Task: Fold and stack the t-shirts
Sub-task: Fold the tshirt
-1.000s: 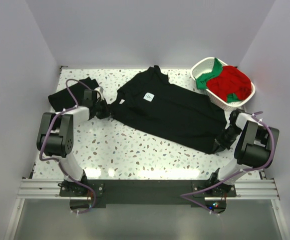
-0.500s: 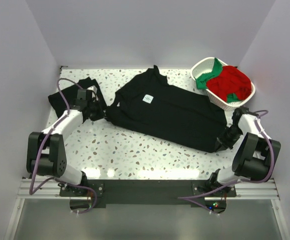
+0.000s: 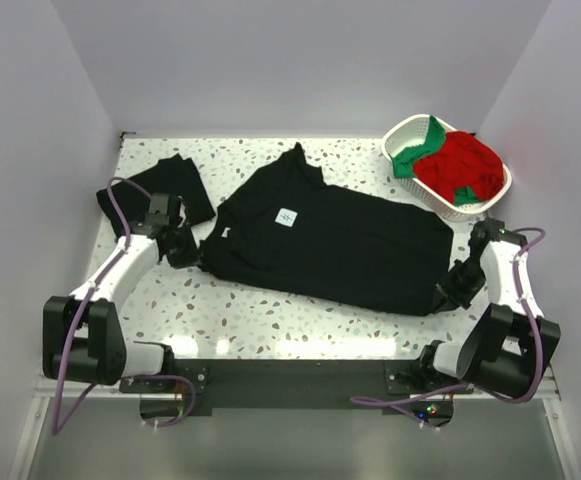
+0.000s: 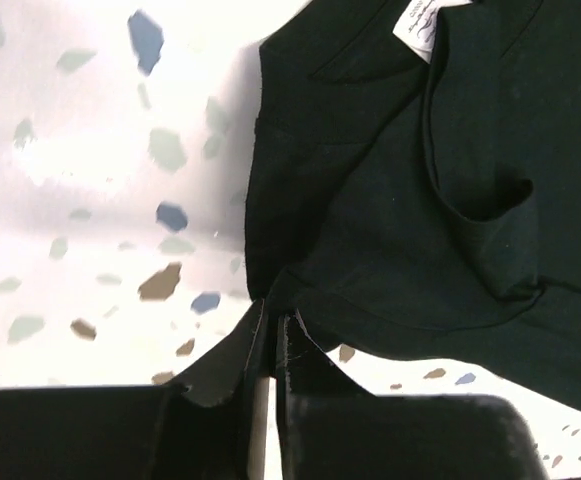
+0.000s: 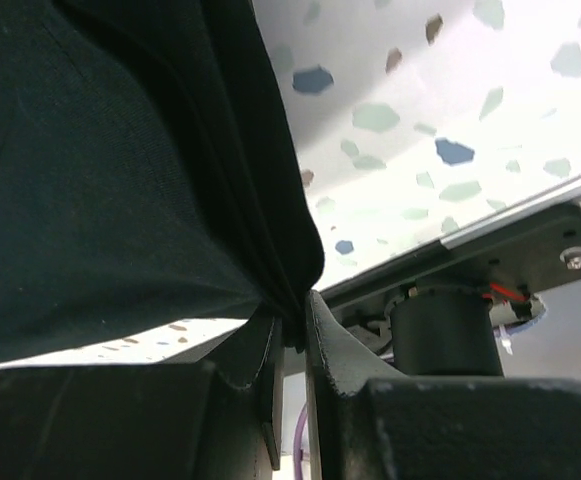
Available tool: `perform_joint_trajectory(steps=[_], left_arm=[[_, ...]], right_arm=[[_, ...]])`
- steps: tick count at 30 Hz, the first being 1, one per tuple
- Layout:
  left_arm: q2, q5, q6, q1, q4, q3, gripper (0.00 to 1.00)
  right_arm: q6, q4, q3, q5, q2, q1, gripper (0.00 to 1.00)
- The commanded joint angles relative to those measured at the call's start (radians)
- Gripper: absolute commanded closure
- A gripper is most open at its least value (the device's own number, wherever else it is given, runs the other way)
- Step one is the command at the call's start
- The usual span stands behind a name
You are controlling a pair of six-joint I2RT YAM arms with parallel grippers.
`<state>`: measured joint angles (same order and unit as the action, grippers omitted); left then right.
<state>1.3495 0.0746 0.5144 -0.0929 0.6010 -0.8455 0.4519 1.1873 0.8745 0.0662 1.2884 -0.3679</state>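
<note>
Cloth of the black shirt (image 3: 340,240) lies spread almost flat across the middle of the surface (image 3: 300,312), running from far left to near right. Its collar end is to the left and its hem to the right. A small white label (image 3: 286,216) shows near the collar, and one sleeve points toward the far side.

The left tool (image 3: 192,252) is at the shirt's left edge, raised a little above the surface. In the left wrist view the black shirt (image 4: 420,230) fills the right side with the label (image 4: 422,20) at the top, and the left tool (image 4: 273,325) has its fingers pressed together on a thin corner of the cloth edge.

The right tool (image 3: 448,292) is at the near right corner of the hem. From the right wrist the black shirt (image 5: 100,180) hangs over the fingers, and the right tool (image 5: 292,320) pinches a fold of it.

A folded shirt (image 3: 160,190), also black, lies at the far left, just beside the left arm and apart from the spread one. At the far right stands a white basket (image 3: 402,128) holding a red shirt (image 3: 462,165) and a green shirt (image 3: 420,150), both crumpled. The basket is near the spread shirt's right end without touching it.
</note>
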Motion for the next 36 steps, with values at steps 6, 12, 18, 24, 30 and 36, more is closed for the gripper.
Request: perform_joint_trajectory(steps=[6, 12, 18, 24, 30, 36], left_arm=[[-0.173, -0.071, 0.019, 0.004, 0.209, -0.003, 0.42], [-0.198, -0.13, -0.002, -0.013, 0.221, -0.053, 0.35], [-0.106, -0.026, 0.105, -0.2, 0.025, -0.07, 0.35], [0.017, 0.039, 0.15, -0.237, -0.098, -0.085, 0.35], [0.106, 0.044, 0.121, -0.248, -0.168, -0.136, 0.38], [0.114, -0.045, 0.116, -0.249, -0.138, -0.173, 0.38]], right_arm=[[-0.001, 0.159, 0.044, 0.009, -0.109, -0.009, 0.4], [-0.048, 0.135, 0.139, 0.053, -0.121, -0.006, 0.32], [0.008, -0.052, 0.071, 0.172, -0.11, 0.087, 0.31], [0.146, -0.207, 0.031, 0.126, -0.031, 0.36, 0.3], [0.195, -0.302, 0.001, 0.129, 0.012, 0.428, 0.3], [0.203, -0.382, 0.075, 0.147, 0.084, 0.538, 0.32]])
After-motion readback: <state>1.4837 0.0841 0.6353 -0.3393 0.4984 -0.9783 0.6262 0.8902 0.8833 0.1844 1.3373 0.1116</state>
